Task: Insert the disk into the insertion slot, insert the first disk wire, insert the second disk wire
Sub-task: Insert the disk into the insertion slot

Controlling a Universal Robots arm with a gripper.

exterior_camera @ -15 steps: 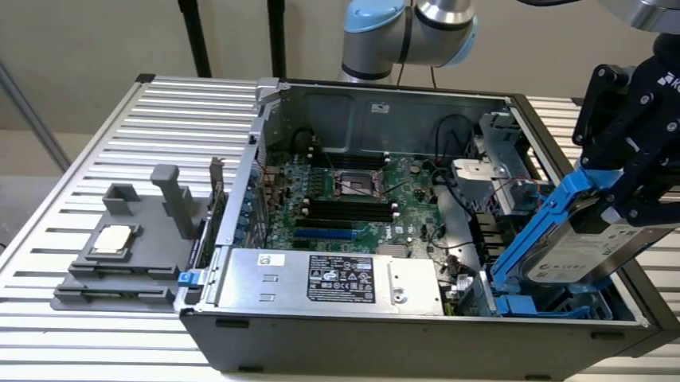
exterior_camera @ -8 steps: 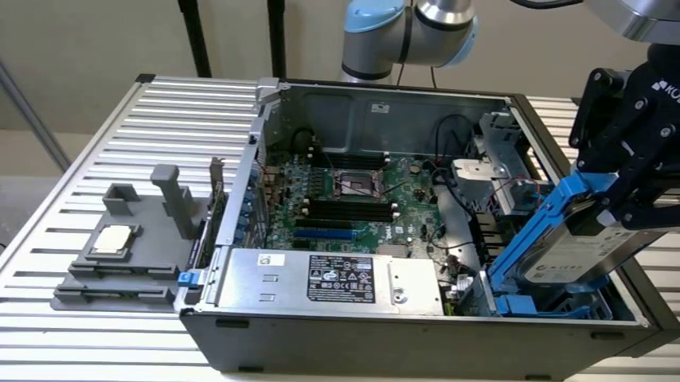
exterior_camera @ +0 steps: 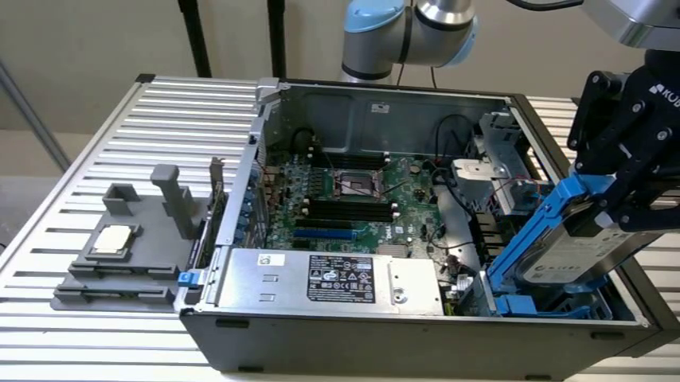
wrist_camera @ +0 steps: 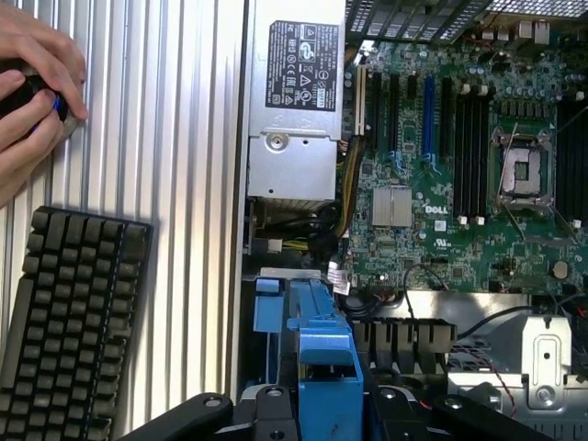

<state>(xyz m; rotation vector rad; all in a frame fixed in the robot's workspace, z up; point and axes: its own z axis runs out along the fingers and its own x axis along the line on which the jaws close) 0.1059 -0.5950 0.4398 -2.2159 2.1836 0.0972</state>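
Disk (exterior_camera: pixel 568 253) in blue carrier, tilted, lower end at the mouth of the insertion slot (exterior_camera: pixel 531 306), near corner of the case (exterior_camera: pixel 425 334), exterior view's right. Risk: goes in skewed, binds on the bay's blue fittings, or snags the cables (exterior_camera: pixel 515 193) just behind. Gripper (exterior_camera: pixel 616 208): jaws part open, clamped on the Disk's upper end.

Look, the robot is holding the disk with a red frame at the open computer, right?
No, the frame is blue, not red; the exterior view shows it. The end effector does hold the disk, tilted, at the open computer case.
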